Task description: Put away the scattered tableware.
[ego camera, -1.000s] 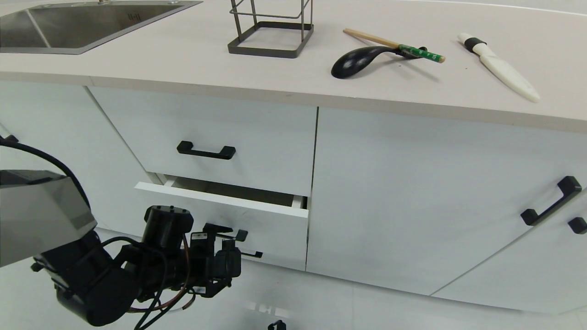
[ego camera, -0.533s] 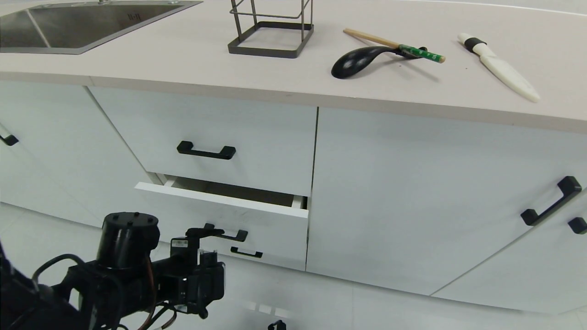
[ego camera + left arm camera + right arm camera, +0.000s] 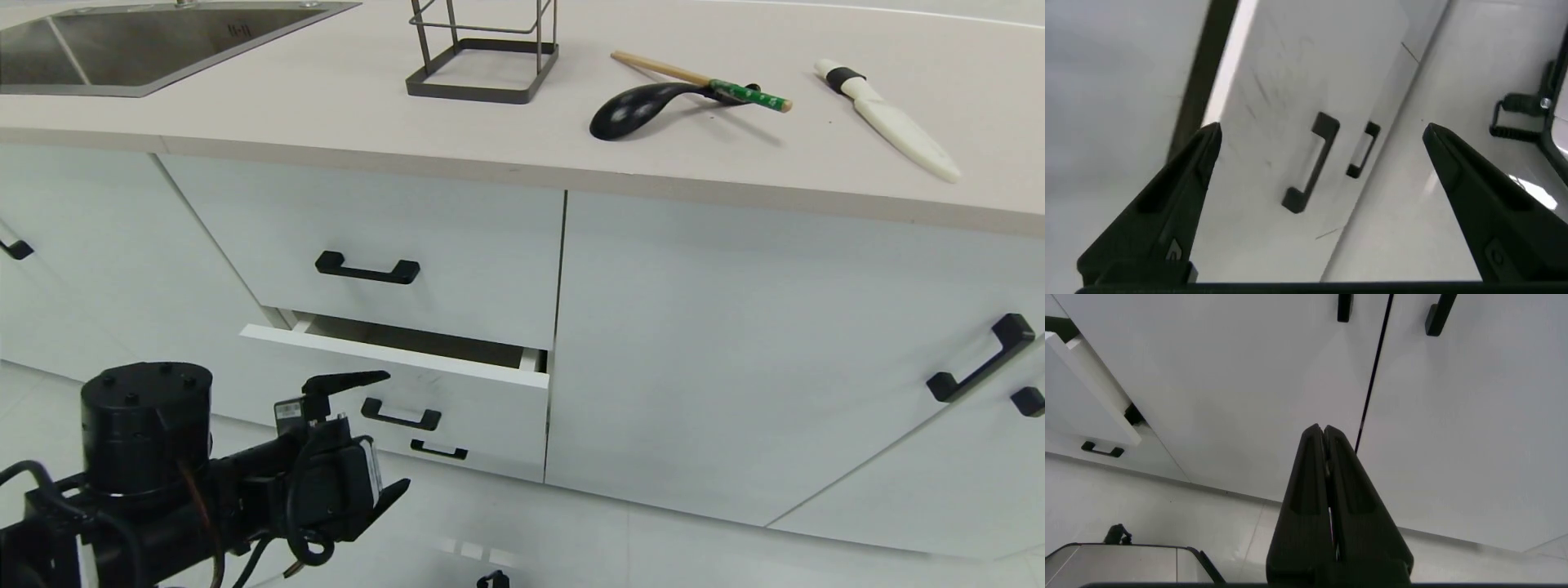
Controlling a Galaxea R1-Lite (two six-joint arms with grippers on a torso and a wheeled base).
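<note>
Left gripper low at 7 o'clock, fingers spread wide, just short of the handle on the part-open drawer. Right gripper: fingers pressed together. On the counter at 1 o'clock: black spoon, chopsticks lying across its handle, white knife beyond.

Left gripper at 7 o'clock, jaws wide, facing the handle of the part-open drawer. On the counter: sink at 10, rack at 12, chopsticks across black spoon at 1, white knife at 2.
</note>
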